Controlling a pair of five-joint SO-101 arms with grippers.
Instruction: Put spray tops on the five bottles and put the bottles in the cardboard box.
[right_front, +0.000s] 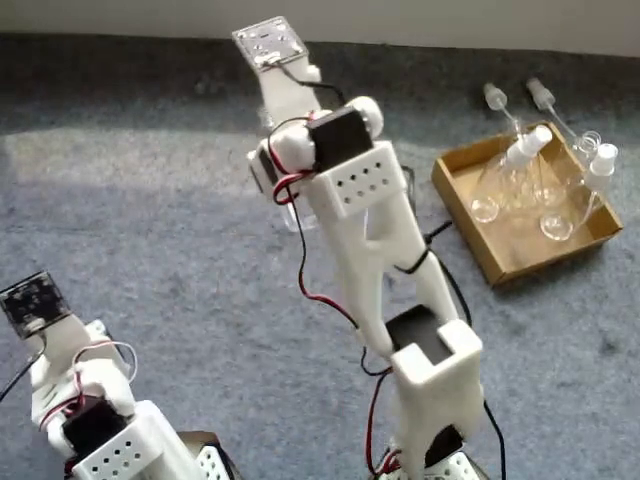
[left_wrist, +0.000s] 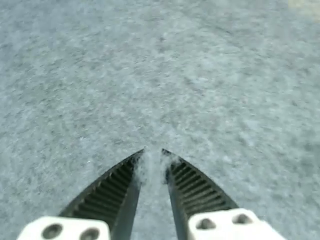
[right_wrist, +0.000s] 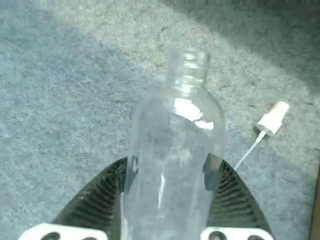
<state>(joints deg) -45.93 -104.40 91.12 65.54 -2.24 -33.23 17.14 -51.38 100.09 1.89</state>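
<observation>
My right gripper (right_wrist: 172, 164) is shut on a clear bottle (right_wrist: 175, 145) that has an open neck and no top; it holds the bottle above the grey carpet. A white spray top (right_wrist: 272, 119) with its thin tube lies on the carpet just beyond the bottle. In the high view the right arm (right_front: 360, 200) stretches across the middle and covers its own gripper. The cardboard box (right_front: 470, 205) sits at the right with capped bottles (right_front: 520, 165) lying in it. My left gripper (left_wrist: 152, 152) hovers over bare carpet, its fingers nearly together and holding nothing.
Two loose spray tops (right_front: 495, 98) lie on the carpet just behind the box. The left arm (right_front: 90, 400) is moving at the near left corner. Grey carpet (right_front: 150, 220) stretches open between the two arms.
</observation>
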